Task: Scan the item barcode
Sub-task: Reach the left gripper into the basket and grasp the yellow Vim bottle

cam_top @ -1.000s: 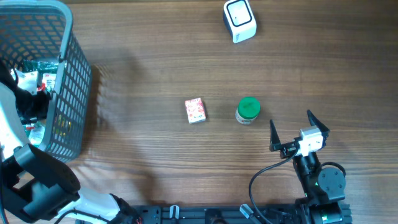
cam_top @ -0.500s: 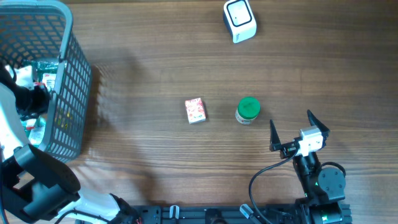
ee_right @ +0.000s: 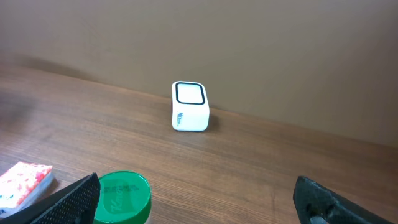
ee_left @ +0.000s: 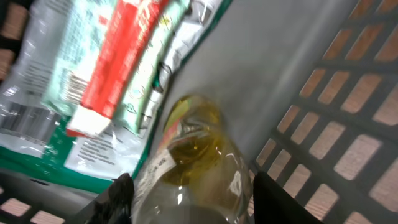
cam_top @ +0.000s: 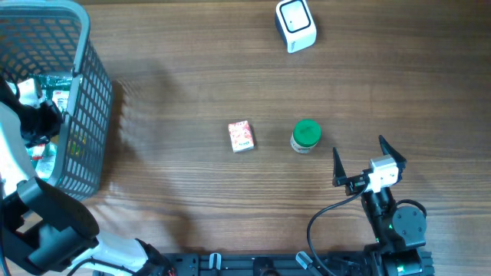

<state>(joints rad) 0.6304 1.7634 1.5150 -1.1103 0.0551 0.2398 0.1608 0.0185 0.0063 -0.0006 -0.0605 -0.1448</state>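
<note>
Left arm down in the basket with a bottle between its fingers, right arm open over the table.

On the left wrist camera I see the left gripper [ee_left: 189,202] astride a clear bottle [ee_left: 194,146] of yellow liquid, standing on the floor of the grey basket [cam_top: 86,92] beside green-and-red packets [ee_left: 115,68]. The fingers hug both sides of the bottle, but I can't tell whether they're actually clamped. The right gripper [cam_top: 358,147] hovers with jaws spread wide, holding nothing, near a green-lidded jar [cam_top: 306,136] and a small red box [cam_top: 241,136]. The white scanner [cam_top: 295,24] stands at the far edge, well apart from the basket.
</note>
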